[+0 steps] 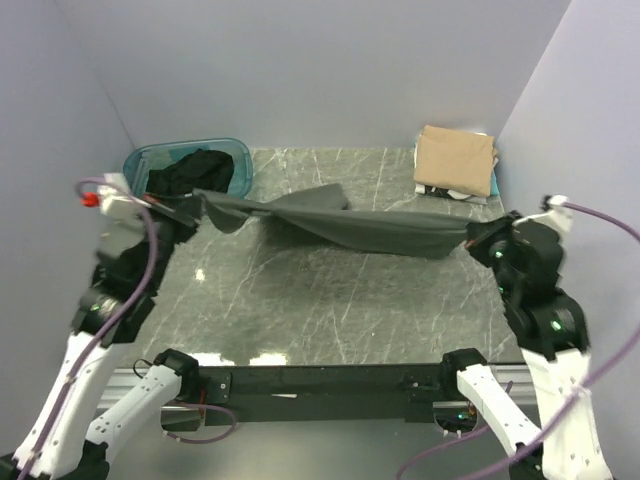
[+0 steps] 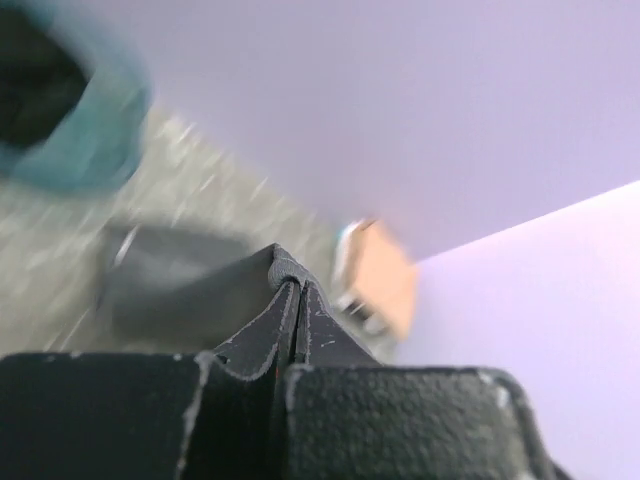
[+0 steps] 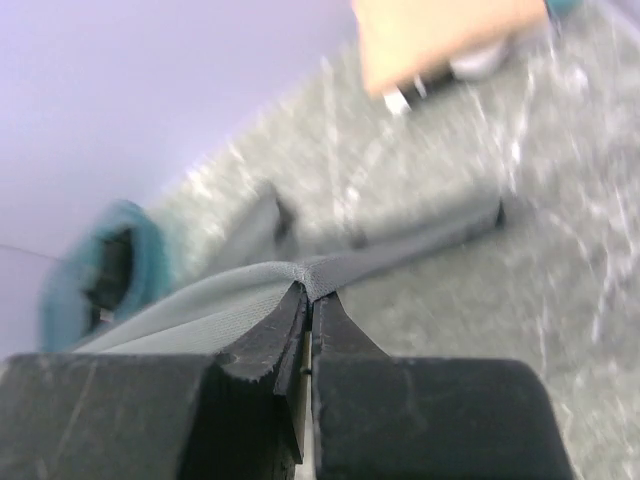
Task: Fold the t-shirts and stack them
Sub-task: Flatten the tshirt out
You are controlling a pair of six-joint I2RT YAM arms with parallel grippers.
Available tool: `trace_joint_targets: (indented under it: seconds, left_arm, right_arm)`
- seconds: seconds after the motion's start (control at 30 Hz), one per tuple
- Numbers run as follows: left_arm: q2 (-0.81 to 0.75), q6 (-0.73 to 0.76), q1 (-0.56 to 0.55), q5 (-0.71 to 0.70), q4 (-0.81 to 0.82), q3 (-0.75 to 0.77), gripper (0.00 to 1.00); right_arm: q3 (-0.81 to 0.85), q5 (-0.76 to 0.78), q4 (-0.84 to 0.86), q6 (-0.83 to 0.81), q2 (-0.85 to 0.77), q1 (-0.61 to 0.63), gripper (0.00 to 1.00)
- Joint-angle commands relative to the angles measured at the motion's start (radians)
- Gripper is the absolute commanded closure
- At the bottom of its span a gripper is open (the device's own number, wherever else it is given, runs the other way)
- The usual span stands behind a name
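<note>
Clamped tight on the grey shirt (image 1: 340, 225) at both ends: left gripper (image 1: 197, 204) pinching its left corner, right gripper (image 1: 471, 240) its right. Stretched between them, sagging toward the table (image 1: 300, 310). Well behind, at the far right corner, a folded tan shirt (image 1: 455, 158).

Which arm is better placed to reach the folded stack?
Right, probably: the right end effector holds the grey shirt nearer the folded stack; the left end effector is by the tub.

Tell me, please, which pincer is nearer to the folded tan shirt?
Right. The right pincer is just in front of the tan shirt; the left pincer is across the table, beside the teal tub. Both grip the grey shirt.
</note>
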Motion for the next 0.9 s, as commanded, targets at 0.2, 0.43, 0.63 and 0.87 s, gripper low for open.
trace_joint_targets:
  seconds: [0.2,0.43,0.63,0.87]
  left_arm:
    - [-0.077,0.168,-0.001,0.009,0.073,0.376,0.99]
    - [-0.080,0.244,0.010,0.171,0.068,0.589,0.99]
    - [-0.091,0.251,0.034,0.183,0.067,0.593,0.99]
    - [-0.034,0.247,0.036,0.110,0.116,0.440,0.99]
  right_arm:
    - [0.394,-0.006,-0.148,-0.102,-0.059,-0.004,1.00]
    - [0.580,-0.116,-0.235,-0.132,-0.108,-0.005,1.00]
    - [0.579,-0.144,-0.252,-0.130,-0.139,-0.005,1.00]
    - [0.397,-0.122,-0.153,-0.115,-0.125,-0.005,1.00]
